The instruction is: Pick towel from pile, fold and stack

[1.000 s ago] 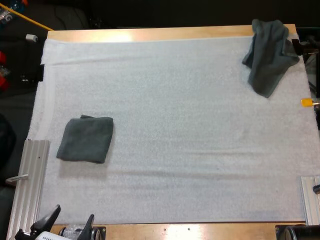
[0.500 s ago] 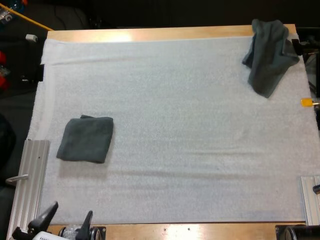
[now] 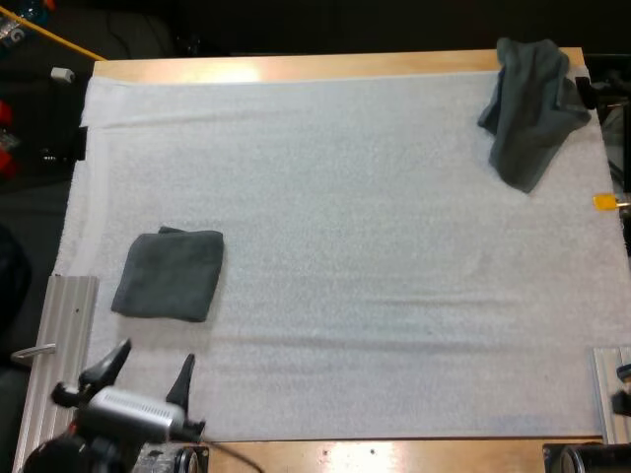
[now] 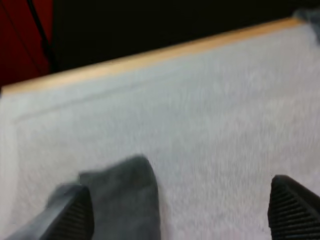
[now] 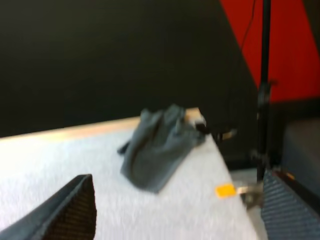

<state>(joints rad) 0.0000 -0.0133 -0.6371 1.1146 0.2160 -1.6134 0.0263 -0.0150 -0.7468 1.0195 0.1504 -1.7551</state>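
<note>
A folded dark grey-green towel (image 3: 170, 274) lies flat at the left of the white mat (image 3: 345, 246). A crumpled towel (image 3: 530, 106) sits at the mat's far right corner, partly draped over the edge. My left gripper (image 3: 150, 371) stands open near the mat's front left edge, just short of the folded towel (image 4: 127, 200), with nothing between its fingers. In the right wrist view my right gripper (image 5: 177, 212) is open, its fingers (image 5: 70, 210) wide apart, and the crumpled towel (image 5: 157, 145) lies well ahead of it.
Metal rails lie at the mat's front left (image 3: 57, 365) and front right (image 3: 611, 389). The wooden table edge (image 3: 296, 67) runs along the far side, with dark space beyond.
My left gripper has moved forward over the mat's front edge toward the folded towel. Both towels stay where they were.
</note>
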